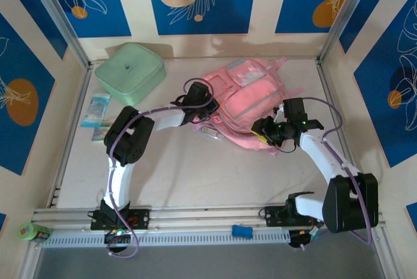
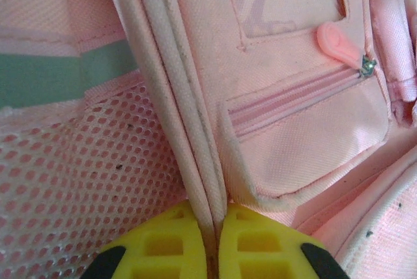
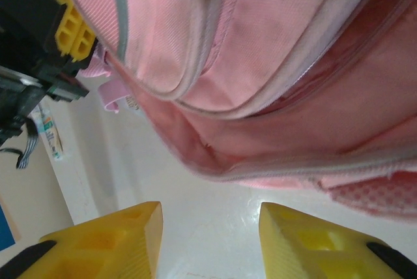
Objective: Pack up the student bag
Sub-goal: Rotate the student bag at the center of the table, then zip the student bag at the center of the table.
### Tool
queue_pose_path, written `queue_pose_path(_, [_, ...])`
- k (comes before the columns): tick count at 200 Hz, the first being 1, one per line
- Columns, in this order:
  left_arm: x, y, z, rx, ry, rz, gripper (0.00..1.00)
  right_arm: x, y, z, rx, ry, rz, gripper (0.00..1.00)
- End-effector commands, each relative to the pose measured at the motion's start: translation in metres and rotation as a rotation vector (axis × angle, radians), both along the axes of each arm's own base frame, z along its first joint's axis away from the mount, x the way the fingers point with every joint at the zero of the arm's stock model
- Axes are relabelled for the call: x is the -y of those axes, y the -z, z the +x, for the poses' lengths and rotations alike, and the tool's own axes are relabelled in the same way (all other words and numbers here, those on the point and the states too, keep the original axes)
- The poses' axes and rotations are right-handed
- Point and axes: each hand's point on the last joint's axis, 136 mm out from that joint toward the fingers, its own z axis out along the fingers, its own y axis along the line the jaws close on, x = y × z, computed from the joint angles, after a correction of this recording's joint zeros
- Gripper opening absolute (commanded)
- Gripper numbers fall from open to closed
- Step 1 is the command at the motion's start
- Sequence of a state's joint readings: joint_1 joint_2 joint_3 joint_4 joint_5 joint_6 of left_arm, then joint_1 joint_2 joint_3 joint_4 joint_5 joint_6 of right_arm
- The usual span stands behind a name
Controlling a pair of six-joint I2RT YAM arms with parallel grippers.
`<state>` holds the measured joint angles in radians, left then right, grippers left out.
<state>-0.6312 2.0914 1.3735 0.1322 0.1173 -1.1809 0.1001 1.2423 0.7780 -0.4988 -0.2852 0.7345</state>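
The student bag (image 1: 251, 106) lies flat in the middle of the table, pink with a pale panel near its far end. My left gripper (image 1: 201, 111) is at the bag's left side. In the left wrist view it (image 2: 214, 217) is shut on a pale piped seam (image 2: 176, 96) of the bag, between a mesh side pocket (image 2: 85, 168) and a zipped front pocket (image 2: 306, 129). My right gripper (image 1: 264, 129) is at the bag's near right edge. In the right wrist view it (image 3: 210, 227) hangs open over bare table, just short of the bag's rim (image 3: 260, 161), with nothing between its fingers.
A mint green square zip case (image 1: 130, 70) sits at the back left. Flat packets (image 1: 98, 111) lie by the left rail. A small clear plastic packet rests near the bag's near-left corner. Frame posts and rails bound the table.
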Motion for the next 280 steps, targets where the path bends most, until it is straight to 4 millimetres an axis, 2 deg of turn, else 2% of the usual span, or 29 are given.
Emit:
queue_pose_path(1, [0.009, -0.035, 0.006, 0.07, -0.013, -0.041, 0.0, 0.008, -0.001, 0.027, 0.048, 0.016, -0.026, 0.43])
queue_pose_path(54, [0.011, -0.058, -0.016, 0.086, -0.037, -0.106, 0.0, 0.043, 0.008, 0.096, 0.106, 0.081, -0.098, 0.43])
queue_pose_path(90, [0.019, -0.072, -0.042, 0.094, -0.052, -0.151, 0.0, 0.048, -0.011, 0.151, 0.196, 0.044, -0.086, 0.44])
queue_pose_path(104, [0.03, -0.075, -0.053, 0.087, -0.037, -0.17, 0.0, 0.052, -0.021, 0.166, 0.214, 0.034, -0.109, 0.46])
queue_pose_path(113, [0.035, -0.078, -0.055, 0.089, -0.032, -0.184, 0.0, 0.055, -0.025, 0.169, 0.205, 0.034, -0.123, 0.47])
queue_pose_path(132, [0.035, -0.077, -0.052, 0.086, -0.041, -0.181, 0.0, 0.065, -0.029, 0.158, 0.161, 0.053, -0.184, 0.52])
queue_pose_path(168, [0.03, -0.078, -0.049, 0.081, -0.079, -0.199, 0.0, 0.056, -0.029, 0.101, 0.136, 0.011, -0.298, 0.58])
queue_pose_path(188, [0.029, -0.081, -0.049, 0.081, -0.094, -0.219, 0.0, 0.034, -0.02, 0.069, 0.098, -0.047, -0.338, 0.58])
queue_pose_path(218, [0.029, -0.087, -0.048, 0.083, -0.104, -0.233, 0.0, -0.021, -0.013, 0.036, 0.109, -0.15, -0.331, 0.56])
queue_pose_path(228, [0.029, -0.088, -0.048, 0.08, -0.107, -0.242, 0.0, -0.039, -0.012, 0.032, 0.137, -0.168, -0.298, 0.53])
queue_pose_path(248, [0.031, -0.09, -0.047, 0.079, -0.112, -0.264, 0.0, -0.073, -0.014, 0.036, 0.218, -0.189, -0.239, 0.48])
queue_pose_path(280, [0.032, -0.093, -0.047, 0.082, -0.109, -0.281, 0.0, -0.102, 0.003, 0.053, 0.239, -0.164, -0.213, 0.38])
